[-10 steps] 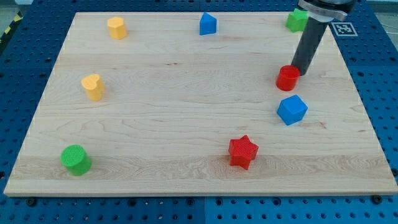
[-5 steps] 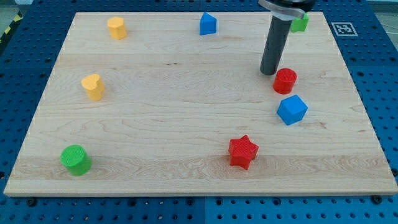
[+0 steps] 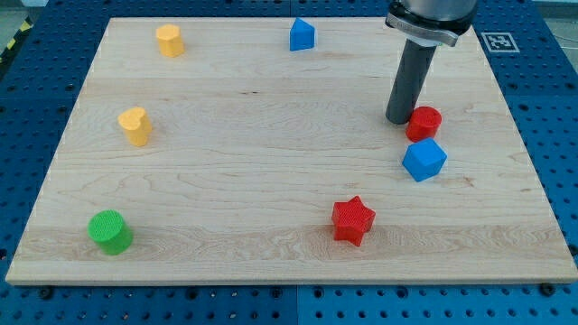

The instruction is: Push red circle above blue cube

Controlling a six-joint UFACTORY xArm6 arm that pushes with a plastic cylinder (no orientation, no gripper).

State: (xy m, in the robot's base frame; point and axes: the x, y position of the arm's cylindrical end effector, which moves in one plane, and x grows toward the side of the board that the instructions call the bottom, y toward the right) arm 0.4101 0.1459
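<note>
A wooden board [image 3: 271, 181] on a blue pegboard table [image 3: 560, 135]. My tip [image 3: 400, 121], the bare end of a dark rod holding nothing, rests against the left side of the red circle [image 3: 423, 123]. The red circle sits just above the blue cube [image 3: 424, 160], nearly touching it. A red star [image 3: 352, 220] lies toward the view's bottom, well apart from both.

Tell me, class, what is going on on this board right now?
A robot arm's dark rod is pushing blocks on a wooden board. My tip sits against the view's left side of the red circle. That circle lies just above the blue cube, nearly touching it, so the push looks about done.
</note>
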